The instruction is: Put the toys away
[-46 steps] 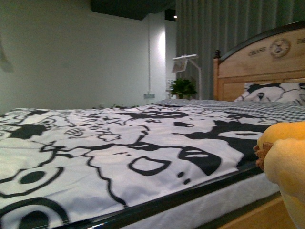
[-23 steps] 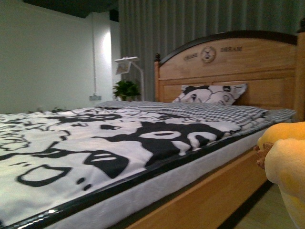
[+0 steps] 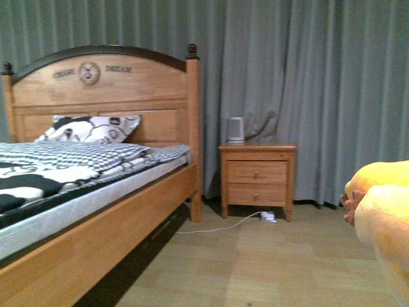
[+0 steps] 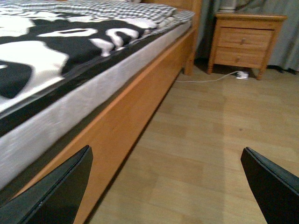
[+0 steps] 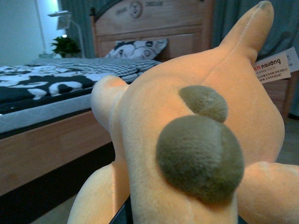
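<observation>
left fingers [image 4: 60,196] wide and empty, over open floor [image 4: 201,140] beside bed [image 4: 121,121] side rail, plush toy [image 5: 187,116] hiding right fingers, grip unclear

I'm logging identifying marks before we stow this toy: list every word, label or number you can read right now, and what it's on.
"CHASE" and "DREAM": on the bed headboard, one on each side of a round emblem, slightly blurred.
"nailong": on the white tag of the orange plush toy.
Smaller print above "nailong" on that tag: too small to read.
Inside the round emblem: too blurred to read.
</observation>
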You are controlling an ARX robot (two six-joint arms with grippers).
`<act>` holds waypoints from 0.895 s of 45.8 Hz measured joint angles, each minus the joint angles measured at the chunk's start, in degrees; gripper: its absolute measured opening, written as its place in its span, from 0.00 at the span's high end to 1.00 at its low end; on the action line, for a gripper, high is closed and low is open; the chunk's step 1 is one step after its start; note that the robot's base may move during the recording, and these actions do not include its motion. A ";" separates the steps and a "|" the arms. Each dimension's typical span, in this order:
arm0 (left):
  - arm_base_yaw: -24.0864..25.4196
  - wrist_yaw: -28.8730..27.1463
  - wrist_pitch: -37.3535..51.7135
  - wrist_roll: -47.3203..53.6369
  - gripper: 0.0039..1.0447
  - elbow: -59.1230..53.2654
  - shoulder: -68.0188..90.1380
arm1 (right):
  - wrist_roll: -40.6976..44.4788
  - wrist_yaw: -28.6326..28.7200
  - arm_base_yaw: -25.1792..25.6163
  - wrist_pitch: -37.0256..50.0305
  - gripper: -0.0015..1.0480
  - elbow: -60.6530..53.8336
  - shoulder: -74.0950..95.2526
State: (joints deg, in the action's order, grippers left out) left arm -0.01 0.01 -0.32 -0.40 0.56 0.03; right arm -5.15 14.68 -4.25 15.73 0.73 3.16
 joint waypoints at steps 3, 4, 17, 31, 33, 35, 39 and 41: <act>0.02 -0.07 0.00 0.00 0.06 0.00 0.00 | 0.00 0.04 0.00 0.00 0.92 0.00 -0.02; 0.02 -0.02 0.00 0.00 0.06 0.00 0.02 | 0.00 -0.02 -0.02 0.00 0.92 0.00 -0.02; 0.00 0.04 0.00 0.00 0.06 0.00 0.02 | 0.00 -0.24 0.02 0.00 0.92 0.00 -0.02; -0.04 -0.02 0.00 0.00 0.06 0.00 0.02 | 0.00 0.26 -0.02 0.00 0.92 0.00 -0.09; -0.04 -0.04 0.00 0.00 0.06 0.00 0.02 | 0.00 0.24 -0.02 0.00 0.92 0.00 -0.09; -0.04 -0.02 0.00 0.00 0.06 0.00 0.02 | 0.00 0.20 -0.02 0.00 0.92 0.00 -0.09; -0.04 -0.02 0.00 0.00 0.06 0.00 0.02 | 0.00 0.15 -0.02 0.00 0.92 0.00 -0.09; -0.04 -0.02 0.00 0.00 0.06 0.00 0.00 | 0.00 0.09 -0.02 0.00 0.92 0.00 -0.09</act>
State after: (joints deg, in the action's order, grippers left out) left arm -0.05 -0.01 -0.32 -0.40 0.56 0.03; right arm -5.15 14.76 -4.27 15.73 0.73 3.07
